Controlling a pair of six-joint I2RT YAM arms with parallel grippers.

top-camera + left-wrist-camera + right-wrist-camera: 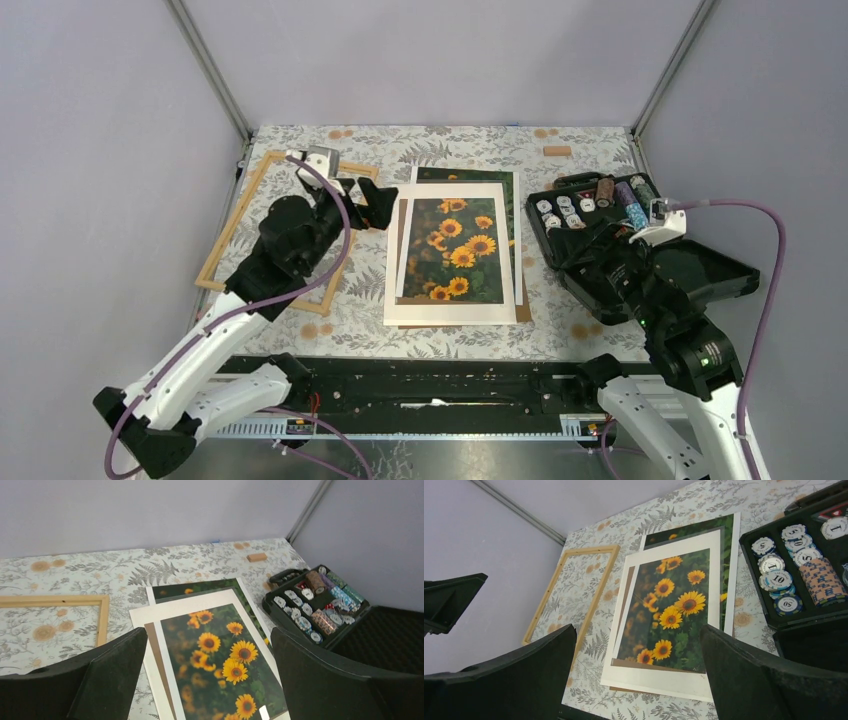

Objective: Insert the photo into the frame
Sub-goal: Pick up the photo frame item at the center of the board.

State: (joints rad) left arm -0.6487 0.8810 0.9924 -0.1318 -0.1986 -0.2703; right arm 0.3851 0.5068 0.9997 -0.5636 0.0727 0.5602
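Note:
The sunflower photo [455,248] lies flat mid-table, showing through the window of a white mat [450,308]. It also shows in the left wrist view [220,650] and the right wrist view [669,605]. The light wood frame [232,222] lies flat to its left, partly under my left arm; it shows in the left wrist view [102,617] and the right wrist view [595,599]. My left gripper [378,205] is open and empty above the gap between frame and mat [210,680]. My right gripper [580,252] is open and empty, above the black case's left edge [639,675].
A second sunflower print [465,176] sticks out behind the mat, and a brown board edge [450,325] shows under it. An open black case [720,268] with poker chips [600,200] stands at right. A small wooden block [557,151] lies at the back.

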